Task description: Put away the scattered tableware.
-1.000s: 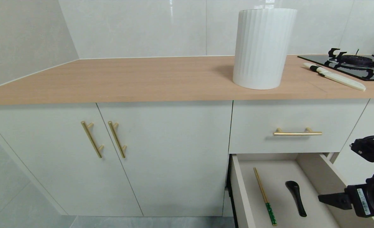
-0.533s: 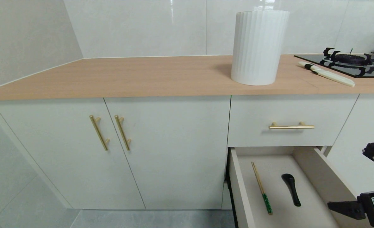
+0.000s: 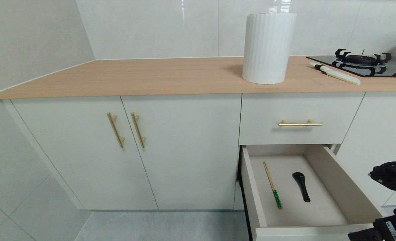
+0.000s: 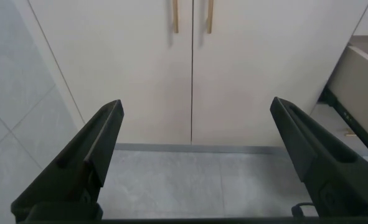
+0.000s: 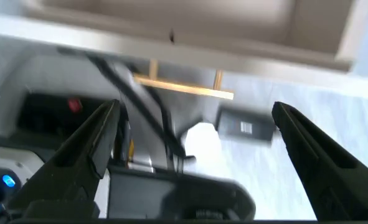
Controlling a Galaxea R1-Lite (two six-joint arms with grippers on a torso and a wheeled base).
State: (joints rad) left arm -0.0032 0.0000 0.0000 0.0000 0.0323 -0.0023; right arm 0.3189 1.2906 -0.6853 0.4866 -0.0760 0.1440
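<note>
Chopsticks and a black spoon lie side by side in the open drawer, while a white knife rests on the table just beside the hob. The left pincer and the right pincer both stand spread and empty.

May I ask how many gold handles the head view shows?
3: left door handle and right door handle, both upright; a horizontal handle on the closed upper drawer. The open drawer may hide another.
</note>
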